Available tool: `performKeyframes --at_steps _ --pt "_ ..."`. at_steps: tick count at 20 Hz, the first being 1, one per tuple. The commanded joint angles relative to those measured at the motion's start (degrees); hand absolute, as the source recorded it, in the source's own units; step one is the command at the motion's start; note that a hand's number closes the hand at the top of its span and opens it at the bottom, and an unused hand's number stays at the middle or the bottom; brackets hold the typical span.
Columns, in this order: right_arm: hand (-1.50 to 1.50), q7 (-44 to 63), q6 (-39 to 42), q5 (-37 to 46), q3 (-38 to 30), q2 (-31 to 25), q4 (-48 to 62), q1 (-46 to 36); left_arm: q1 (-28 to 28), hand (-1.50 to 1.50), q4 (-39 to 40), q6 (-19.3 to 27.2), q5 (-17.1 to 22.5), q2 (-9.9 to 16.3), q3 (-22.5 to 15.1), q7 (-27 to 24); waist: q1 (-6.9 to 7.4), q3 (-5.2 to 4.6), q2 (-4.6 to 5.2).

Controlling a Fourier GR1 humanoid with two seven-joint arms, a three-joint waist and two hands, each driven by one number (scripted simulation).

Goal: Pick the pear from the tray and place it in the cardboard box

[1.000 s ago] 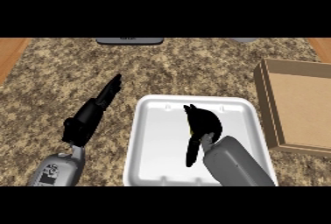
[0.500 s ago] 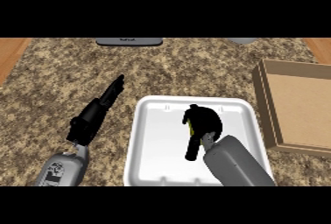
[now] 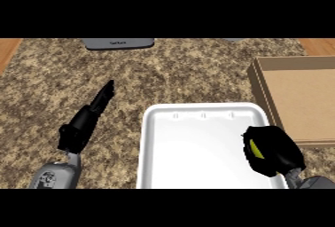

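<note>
Holding: the pear (image 3: 257, 150) is enclosed by the right hand (image 3: 273, 150); only a yellow-green sliver is seen between the black fingers.
Right hand: curled round the pear, placed over the near right corner of the tray (image 3: 196, 150), its outer side reaching past the tray's right rim towards the box.
Pear: located inside the right hand's curl, above the right side of the tray; whether it touches the tray cannot be told.
Tray: white, shallow, set at the near centre of the counter (image 3: 163, 75); its floor is seen bare to the left of the hand.
Cardboard box (image 3: 297, 99): brown, open-topped, set at the right, just beside the tray's far right corner.
Left hand (image 3: 88, 119): held at the left over the counter, fingers straight and pressed together, pointed far and slightly right; nothing is held.
Counter: speckled brown stone; wooden strips are seen at the far left and far right corners.
Grey object (image 3: 119, 43): cut off by the far edge, left of centre; its kind cannot be told.
</note>
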Motion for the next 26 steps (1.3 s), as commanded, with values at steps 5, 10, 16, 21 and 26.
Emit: performKeyframes --at_steps 5,10,16,21,26 --pt "1.50 -15.1 -20.1 0.6 -14.1 -14.5 -11.5 18.4 2.2 0.00 0.1 -1.9 0.7 1.2 0.4 -2.9 0.70 -0.06 0.47" --pt "1.50 -21.3 -20.9 -10.1 -25.7 -19.0 -23.7 30.6 0.1 0.00 -1.4 -1.0 1.1 -0.6 0.2 0.7 0.68 -0.10 0.43" --pt "1.50 -26.3 -18.1 -23.0 -39.5 -18.4 -37.3 41.6 0.0 0.00 0.9 -1.0 -0.2 0.5 0.8 -0.8 0.04 -0.13 0.33" --pt "1.50 -23.8 -13.3 -34.8 -54.9 -15.1 -43.3 45.2 -0.5 0.00 -0.9 0.7 -1.4 -1.8 -1.0 1.9 0.51 -0.14 0.38" --pt "1.50 -23.0 -6.0 -46.7 -69.1 -12.5 -41.3 44.9 0.3 0.00 -1.5 -2.2 1.3 -0.6 0.4 1.0 1.61 -0.13 0.55"
